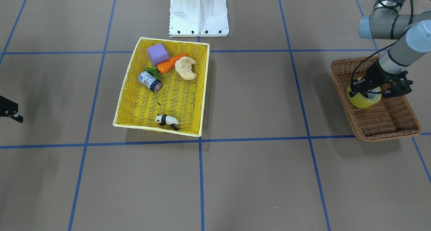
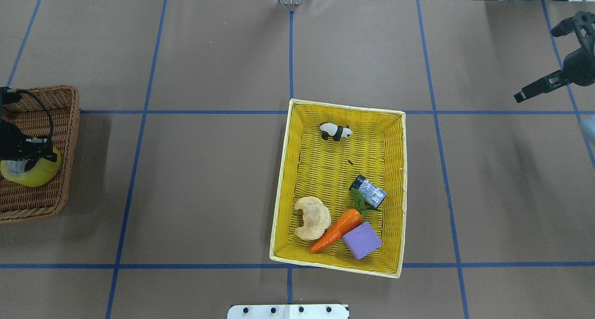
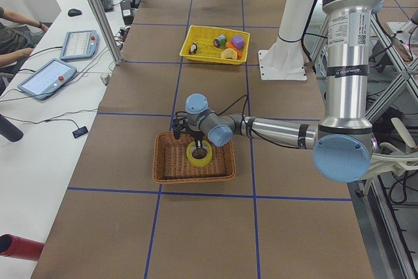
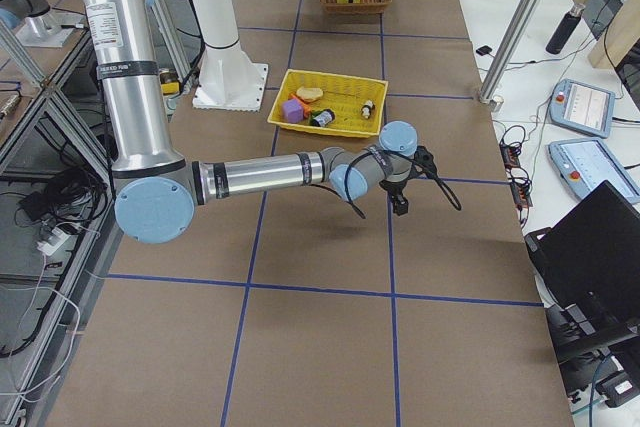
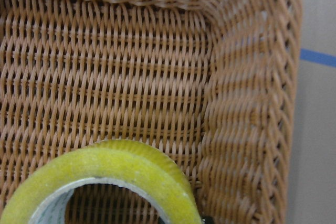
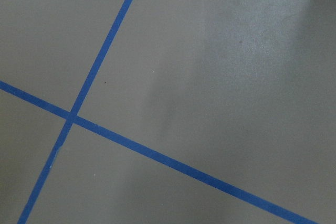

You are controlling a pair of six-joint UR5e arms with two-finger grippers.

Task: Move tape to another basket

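The yellow tape (image 1: 363,101) is a translucent ring with a pale core. It is held tilted inside the brown wicker basket (image 1: 387,135) at the table's left end. My left gripper (image 1: 368,88) is shut on the tape's wall, low in the basket. The overhead view shows the tape (image 2: 32,174) and basket (image 2: 69,123) at its left edge. The left wrist view shows the tape (image 5: 121,166) close above the wicker floor. My right gripper (image 2: 537,64) is open and empty, above bare table at the far right.
A bright yellow basket (image 2: 279,189) stands mid-table. It holds a toy panda (image 2: 335,131), a dark cylinder (image 2: 369,191), a carrot (image 2: 337,229), a purple cube (image 2: 361,240) and a croissant (image 2: 312,216). The robot's white base (image 1: 198,12) is behind it.
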